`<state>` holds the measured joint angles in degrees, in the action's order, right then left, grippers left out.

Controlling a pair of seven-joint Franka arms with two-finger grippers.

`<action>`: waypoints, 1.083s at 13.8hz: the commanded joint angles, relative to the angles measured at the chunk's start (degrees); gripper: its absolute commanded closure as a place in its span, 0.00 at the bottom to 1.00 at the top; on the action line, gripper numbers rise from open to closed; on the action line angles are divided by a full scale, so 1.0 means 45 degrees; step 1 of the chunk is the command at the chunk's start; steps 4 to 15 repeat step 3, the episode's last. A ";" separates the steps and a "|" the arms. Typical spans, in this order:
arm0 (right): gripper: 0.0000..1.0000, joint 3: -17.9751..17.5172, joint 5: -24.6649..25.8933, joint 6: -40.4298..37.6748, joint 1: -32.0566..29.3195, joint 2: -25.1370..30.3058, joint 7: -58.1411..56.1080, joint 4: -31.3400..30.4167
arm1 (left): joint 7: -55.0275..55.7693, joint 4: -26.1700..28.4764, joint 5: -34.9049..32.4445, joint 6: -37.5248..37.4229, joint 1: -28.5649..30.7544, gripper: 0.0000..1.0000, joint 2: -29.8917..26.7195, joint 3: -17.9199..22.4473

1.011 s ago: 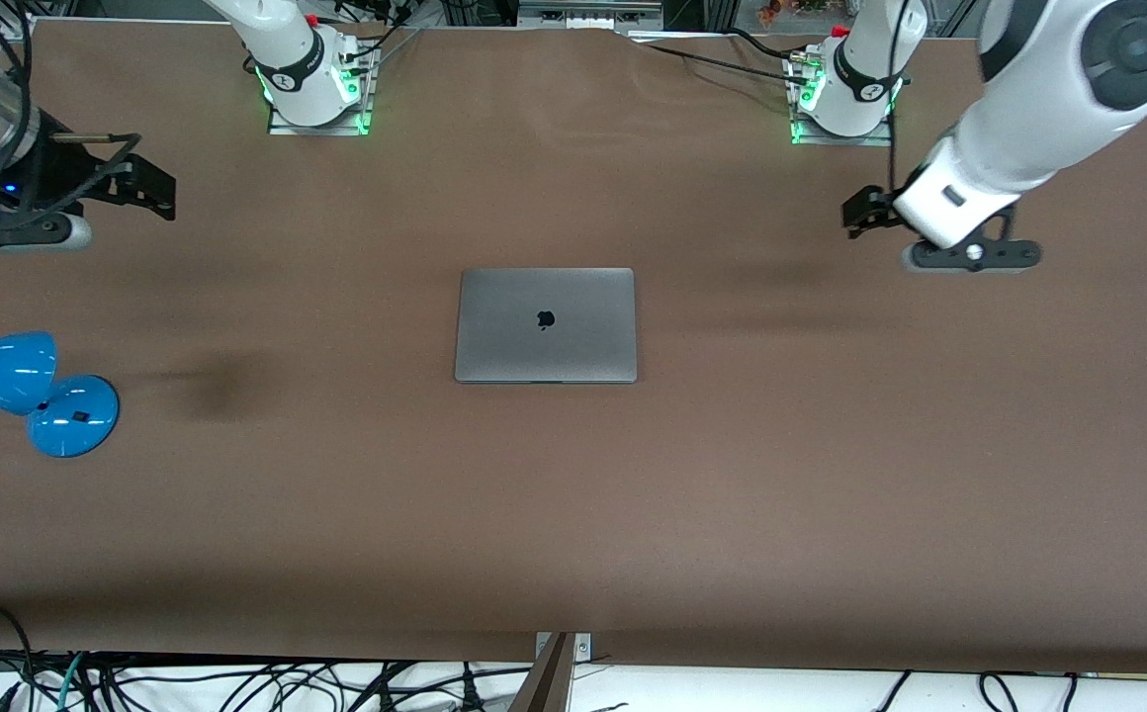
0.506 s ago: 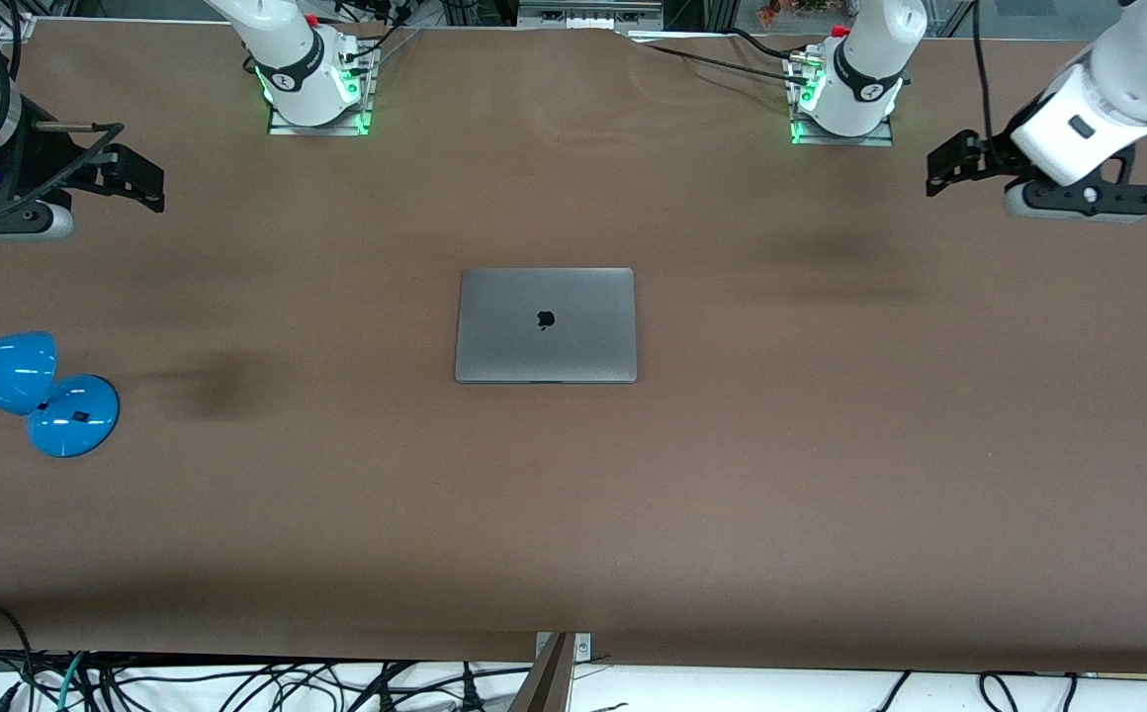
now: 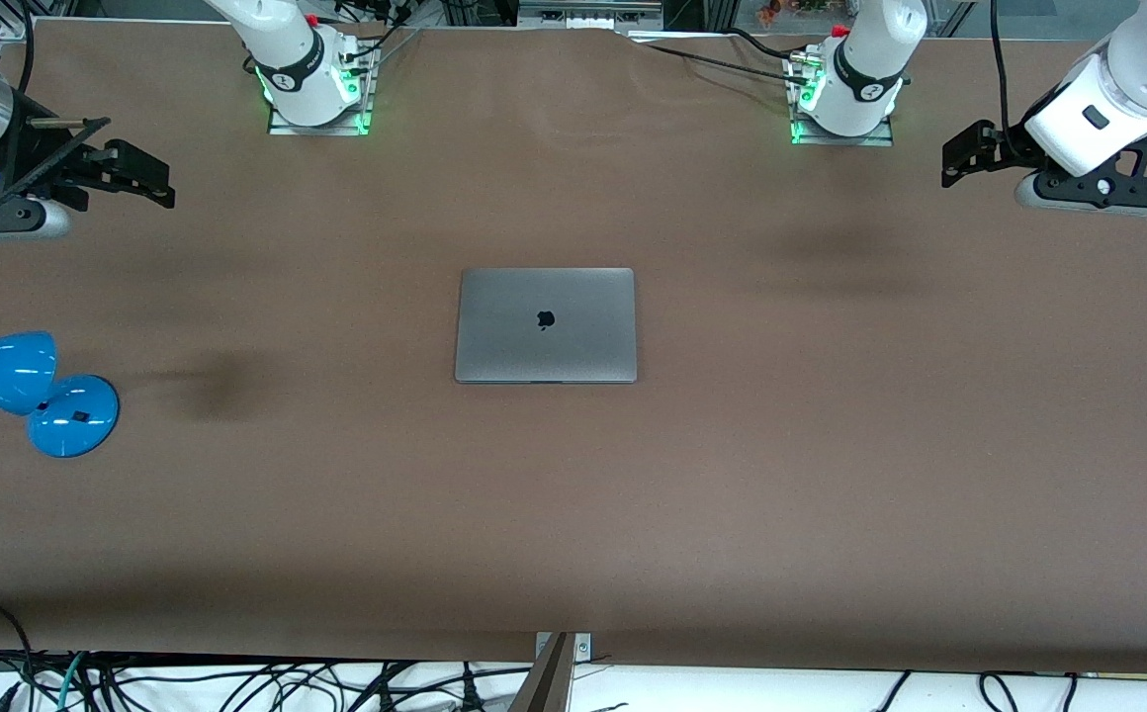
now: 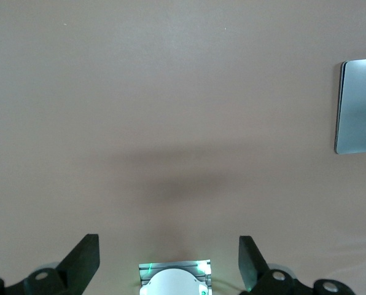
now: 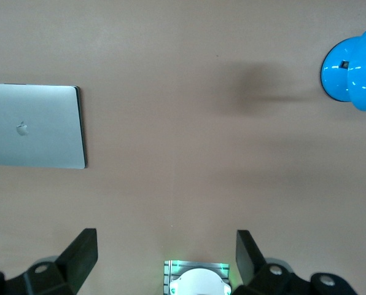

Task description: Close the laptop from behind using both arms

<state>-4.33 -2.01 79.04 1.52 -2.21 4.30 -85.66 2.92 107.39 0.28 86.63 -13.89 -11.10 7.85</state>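
Observation:
The space-grey laptop (image 3: 546, 324) lies shut and flat at the middle of the table, lid up with the dark apple logo showing. It also shows in the left wrist view (image 4: 360, 106) and in the right wrist view (image 5: 32, 126). My left gripper (image 3: 961, 160) hangs open and empty over bare table toward the left arm's end, well apart from the laptop. In its wrist view (image 4: 167, 261) the jaws stand wide. My right gripper (image 3: 150, 180) hangs open and empty over bare table toward the right arm's end. Its wrist view (image 5: 164, 255) shows the jaws wide too.
A blue desk lamp (image 3: 30, 391) lies toward the right arm's end of the table, and shows in the right wrist view (image 5: 353, 67). The arm bases (image 3: 311, 84) (image 3: 845, 94) stand along the table's edge farthest from the front camera. Cables hang off the near edge.
My left arm has drawn back from the laptop toward its own end of the table. My right gripper has shifted slightly. The laptop has not moved.

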 commanded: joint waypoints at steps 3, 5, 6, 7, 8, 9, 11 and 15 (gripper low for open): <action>0.00 -0.0014 -0.0121 0.0052 -0.0123 0.0295 0.0390 -0.0281 | -0.0162 -0.0055 -0.0258 -0.0345 -0.0097 0.00 -0.0151 0.0013; 0.00 -0.0014 -0.0121 0.0052 -0.0123 0.0295 0.0390 -0.0281 | -0.0162 -0.0055 -0.0258 -0.0345 -0.0097 0.00 -0.0151 0.0013; 0.00 -0.0014 -0.0121 0.0052 -0.0123 0.0295 0.0390 -0.0281 | -0.0162 -0.0055 -0.0258 -0.0345 -0.0097 0.00 -0.0151 0.0013; 0.00 -0.0014 -0.0121 0.0052 -0.0123 0.0295 0.0390 -0.0281 | -0.0162 -0.0055 -0.0258 -0.0345 -0.0097 0.00 -0.0151 0.0013; 0.00 -0.0014 -0.0121 0.0052 -0.0123 0.0295 0.0390 -0.0281 | -0.0162 -0.0055 -0.0258 -0.0345 -0.0097 0.00 -0.0151 0.0013; 0.00 -0.0014 -0.0121 0.0052 -0.0123 0.0295 0.0390 -0.0281 | -0.0162 -0.0055 -0.0258 -0.0345 -0.0097 0.00 -0.0151 0.0013; 0.00 -0.0014 -0.0121 0.0052 -0.0123 0.0295 0.0390 -0.0281 | -0.0162 -0.0055 -0.0258 -0.0345 -0.0097 0.00 -0.0151 0.0013; 0.00 -0.0014 -0.0121 0.0052 -0.0123 0.0295 0.0390 -0.0281 | -0.0162 -0.0055 -0.0258 -0.0345 -0.0097 0.00 -0.0151 0.0013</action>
